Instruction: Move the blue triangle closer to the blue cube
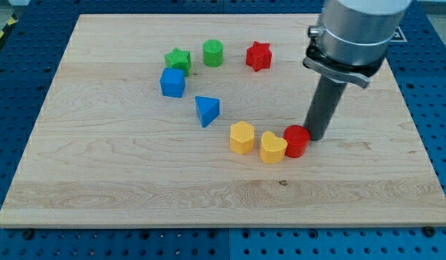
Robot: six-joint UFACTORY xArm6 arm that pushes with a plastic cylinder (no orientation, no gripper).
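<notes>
The blue triangle (207,110) lies near the middle of the wooden board (100,173). The blue cube (173,82) sits a short way up and to the view's left of it, with a gap between them. My tip (316,137) rests on the board at the view's right, touching or almost touching the right side of a red cylinder (296,141). The tip is far to the right of the blue triangle.
A green star (178,59) touches the blue cube's top. A green cylinder (213,53) and a red star (258,55) stand near the view's top. A yellow hexagon-like block (242,137) and a yellow heart-like block (272,147) sit left of the red cylinder.
</notes>
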